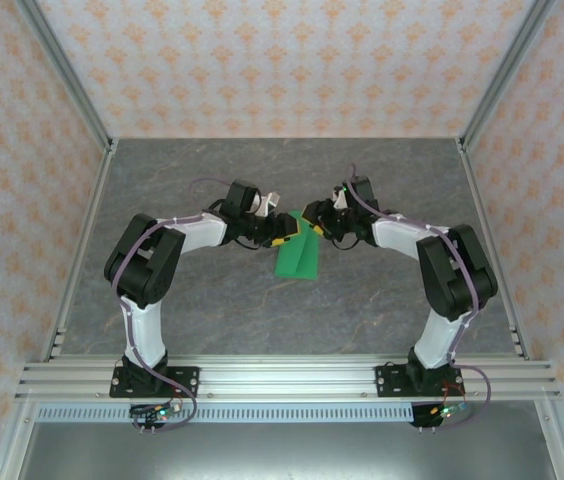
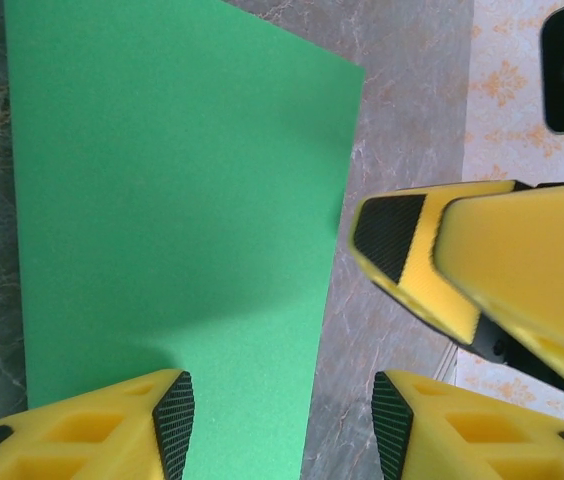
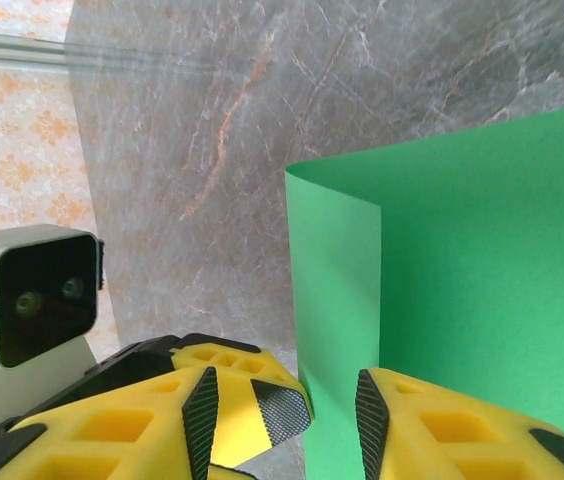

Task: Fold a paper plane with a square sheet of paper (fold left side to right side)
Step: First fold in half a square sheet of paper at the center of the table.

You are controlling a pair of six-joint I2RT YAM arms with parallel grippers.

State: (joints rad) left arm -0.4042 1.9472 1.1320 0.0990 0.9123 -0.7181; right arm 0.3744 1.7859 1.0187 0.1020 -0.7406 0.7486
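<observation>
Folding stands at the first step. On the grey bench (image 1: 212,300), the square sheet of paper (image 1: 298,260) lies at centre, bright green, one flap curled over the other and not yet creased flat. All dart folds are judged outstanding. At its 12 o'clock end, left gripper (image 2: 280,425) and right gripper (image 3: 284,410) are released, jaws straddling paper edges.

White-and-black left arm (image 1: 147,270) and right arm (image 1: 452,270) carry purple cables (image 1: 177,221). The left pincer (image 2: 282,425) and right pincer (image 3: 284,420) have yellow fingers (image 2: 82,435) and black pads (image 2: 174,420).
</observation>
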